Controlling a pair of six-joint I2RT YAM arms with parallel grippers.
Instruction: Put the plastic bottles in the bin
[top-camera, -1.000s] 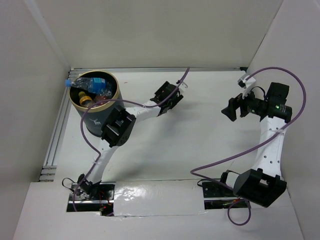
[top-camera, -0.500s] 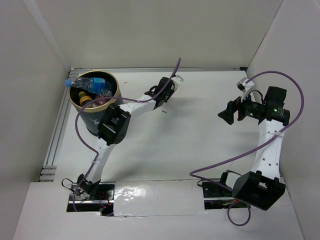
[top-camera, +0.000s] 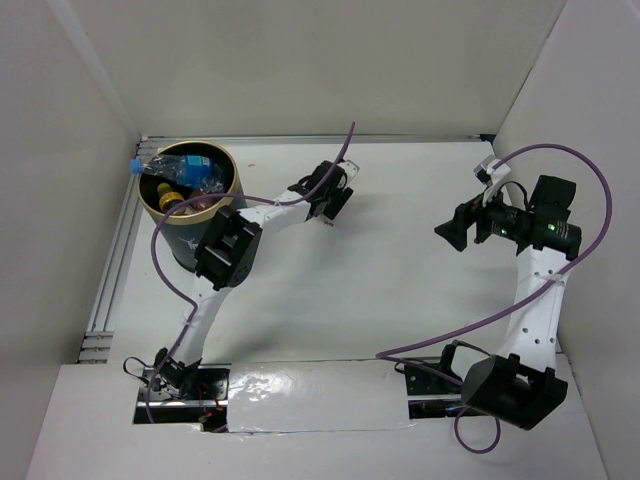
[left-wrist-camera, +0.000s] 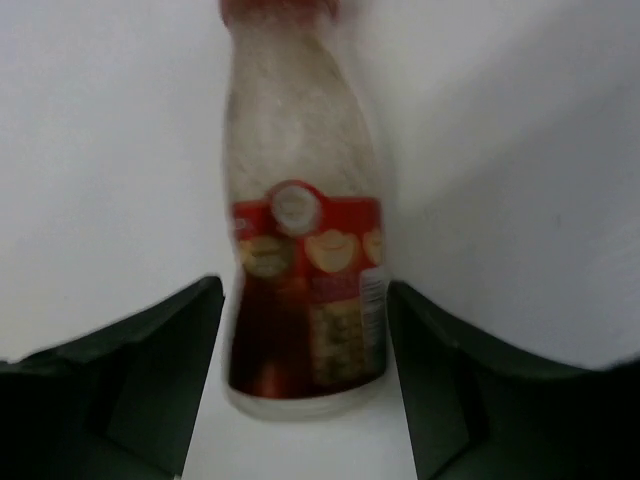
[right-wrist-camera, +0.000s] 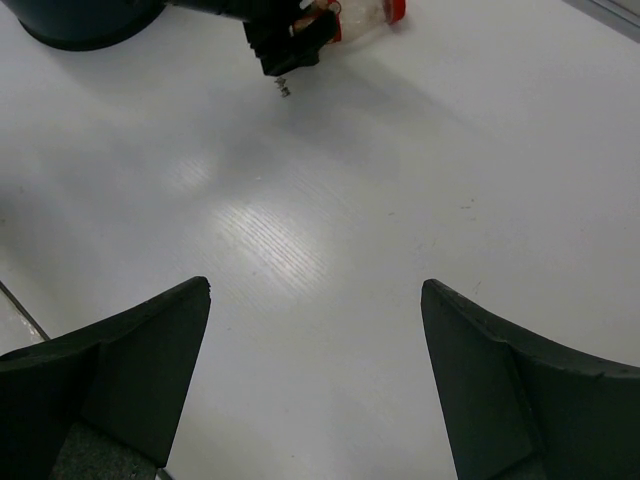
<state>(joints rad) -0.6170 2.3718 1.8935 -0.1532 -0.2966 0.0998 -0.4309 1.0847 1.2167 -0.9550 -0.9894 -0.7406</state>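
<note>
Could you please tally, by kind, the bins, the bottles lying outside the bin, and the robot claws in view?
bin: 1
bottle outside the bin: 1, red-labelled, between the fingers of the left claw
claws: 2, that one and the right claw
Total: 4

Bright, even, diffuse light. Left wrist view: bottle (left-wrist-camera: 305, 300) between left fingers (left-wrist-camera: 130, 380) blurred, soft. Right wrist view sharp: streaky glare on table (right-wrist-camera: 420, 200) ahead of right fingers (right-wrist-camera: 110, 370), faint shadows.
</note>
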